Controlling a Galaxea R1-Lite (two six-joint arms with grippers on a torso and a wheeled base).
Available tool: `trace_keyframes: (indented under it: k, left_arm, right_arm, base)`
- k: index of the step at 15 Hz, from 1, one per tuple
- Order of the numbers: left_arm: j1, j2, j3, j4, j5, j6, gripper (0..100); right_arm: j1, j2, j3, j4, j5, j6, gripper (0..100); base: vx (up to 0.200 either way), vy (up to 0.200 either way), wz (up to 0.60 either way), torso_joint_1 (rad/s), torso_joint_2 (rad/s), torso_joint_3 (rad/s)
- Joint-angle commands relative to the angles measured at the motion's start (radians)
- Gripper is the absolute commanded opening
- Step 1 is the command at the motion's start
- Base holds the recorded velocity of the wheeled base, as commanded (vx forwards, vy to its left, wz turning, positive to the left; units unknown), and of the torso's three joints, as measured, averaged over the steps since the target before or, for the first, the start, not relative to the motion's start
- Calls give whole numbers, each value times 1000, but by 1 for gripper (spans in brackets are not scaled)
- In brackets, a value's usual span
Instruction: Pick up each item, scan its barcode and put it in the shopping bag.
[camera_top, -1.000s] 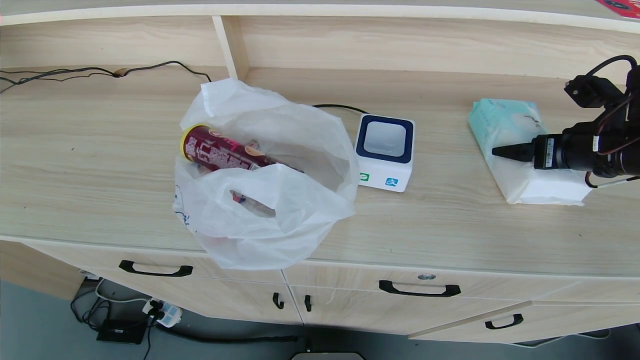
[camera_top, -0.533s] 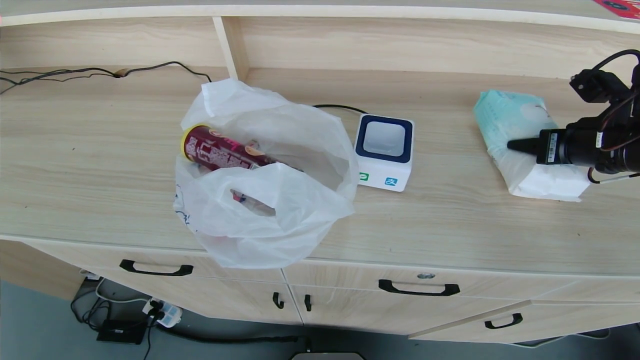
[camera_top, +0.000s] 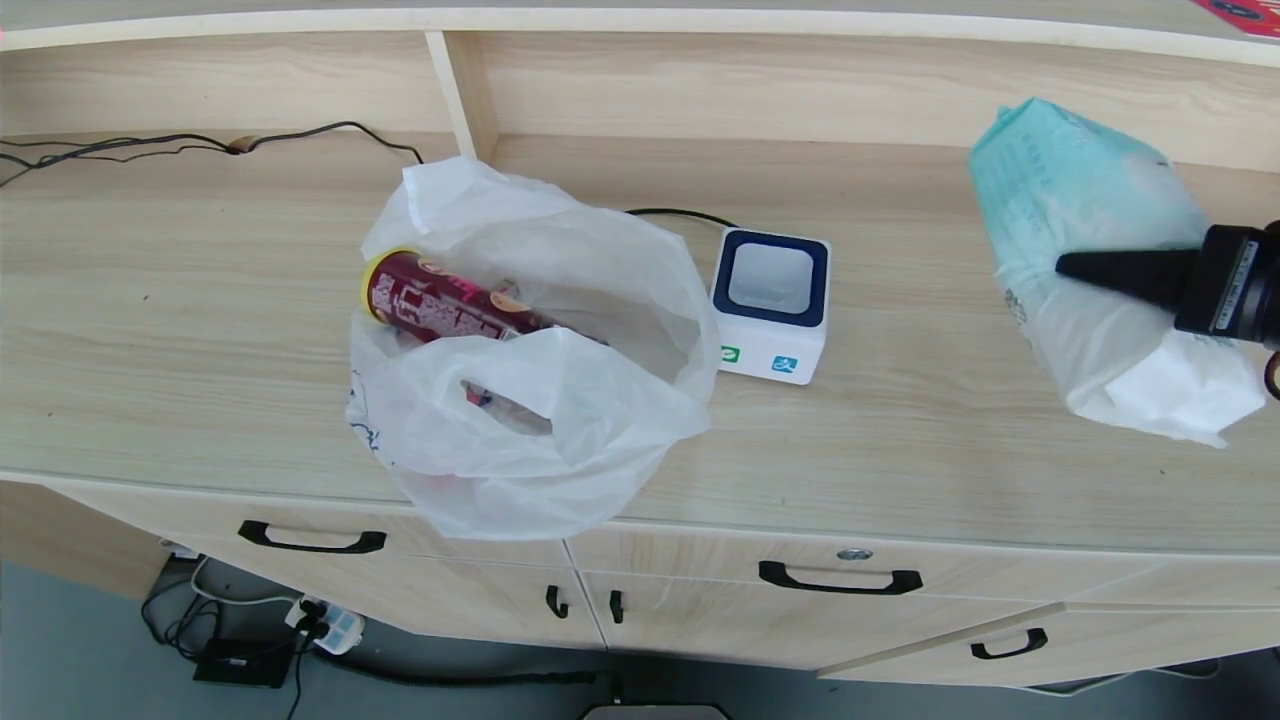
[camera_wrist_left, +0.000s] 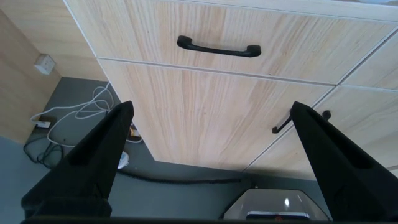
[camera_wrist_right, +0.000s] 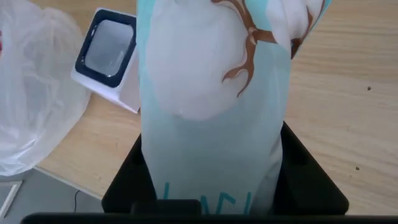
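Nearest the robot, the left gripper (camera_wrist_left: 211, 109) hangs below the counter's edge in front of the drawer fronts (camera_wrist_left: 205, 93), its two fingers spread wide with nothing between them. Above it, at the front of the wooden counter (camera_top: 200, 330), the white plastic shopping bag (camera_top: 560, 450) lies slumped open with a red snack tube (camera_top: 440, 305) resting inside. Just beside the bag on its right stands the small white and blue barcode scanner (camera_top: 770, 305), window facing up. Farther right, the right gripper (camera_wrist_right: 212, 130) is clamped across the middle of a soft pack of tissues (camera_top: 1090, 200), which appears to be held clear of the counter and tilted, its white end sagging lower. The pack looks light and squashy, wrapped in slick film that dents under the fingers. A hold across the waist therefore seems the right one: firm enough that the film does not slide, but not so hard that it crushes the contents. The unsupported ends will likely flop during turning. Where its barcode sits cannot be told. At the back, black cables (camera_top: 200, 140) trail along the shelf.
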Motion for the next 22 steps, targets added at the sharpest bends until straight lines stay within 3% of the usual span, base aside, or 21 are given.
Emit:
trace_keyframes:
  k: [1, 4, 7, 9, 11, 13, 15, 19, 22]
  left_arm:
    - [0, 0, 0, 0, 0, 0, 100]
    - [1, 0, 0, 0, 0, 0, 100]
    - [1, 0, 0, 0, 0, 0, 100]
    - [1, 0, 0, 0, 0, 0, 100]
    - [0, 0, 0, 0, 0, 0, 100]
    - [0, 0, 0, 2, 0, 2, 100]
    - [0, 0, 0, 2, 0, 2, 100]
    - [0, 0, 0, 2, 0, 0, 100]
    - [0, 2, 0, 2, 0, 0, 100]
  right_arm:
    - [163, -268, 266, -120, -4, 7, 0]
    - [267, -338, 531, -342, -81, -83, 0]
    - [303, -378, 569, -379, -85, -57, 0]
    - [451, -374, 485, -370, -88, 123, 0]
    - [499, -312, 416, -377, -87, 304, 0]
    - [554, -193, 390, -537, -73, 503, 0]
    - [589, -102, 396, -686, -73, 629, 0]
    - [678, 4, 485, -845, -24, 833, 0]
    - [692, 28, 466, -868, 25, 937, 0]
  base:
    - [0, 0, 0, 0, 0, 0]
    - [0, 0, 0, 0, 0, 0]
    - [0, 0, 0, 0, 0, 0]
    - [0, 0, 0, 0, 0, 0]
    - [0, 0, 0, 0, 0, 0]
    - [0, 0, 0, 0, 0, 0]
    - [0, 0, 0, 0, 0, 0]
    - [0, 0, 0, 0, 0, 0]
    - [0, 0, 0, 0, 0, 0]
